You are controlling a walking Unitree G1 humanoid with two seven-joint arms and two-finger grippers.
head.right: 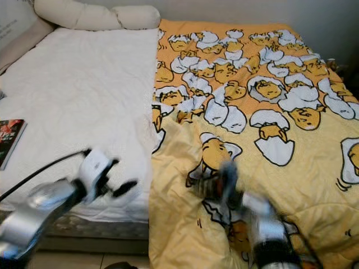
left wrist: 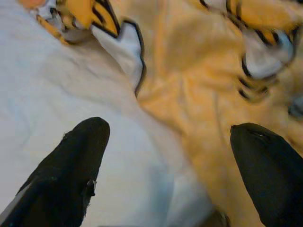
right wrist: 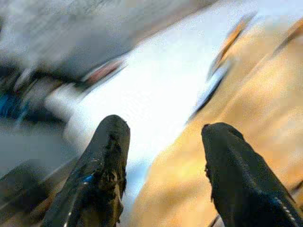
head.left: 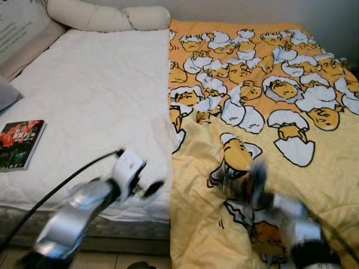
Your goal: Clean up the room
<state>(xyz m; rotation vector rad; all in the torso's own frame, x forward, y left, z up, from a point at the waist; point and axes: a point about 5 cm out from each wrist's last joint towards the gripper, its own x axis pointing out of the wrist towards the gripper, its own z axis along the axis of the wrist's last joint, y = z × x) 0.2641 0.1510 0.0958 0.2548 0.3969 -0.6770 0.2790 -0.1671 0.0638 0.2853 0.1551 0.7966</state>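
Note:
A yellow duvet (head.left: 263, 112) printed with cartoon egg figures covers the right half of the bed, its left edge rumpled and folded near the bed's middle (head.left: 185, 140). White sheet (head.left: 95, 89) covers the left half. My left gripper (head.left: 147, 189) hovers over the sheet's front edge, just left of the duvet's edge. In the left wrist view its fingers (left wrist: 71, 165) stand wide apart with nothing between them. My right gripper (head.left: 247, 176) is blurred above the duvet's front part, and the right wrist view shows its fingers (right wrist: 102, 170) open and empty.
A book (head.left: 19, 144) with a dark red cover lies at the sheet's left edge. Long white pillows (head.left: 106, 17) rest at the head of the bed. The bed's front edge and bare floor (head.left: 140, 260) are below my arms.

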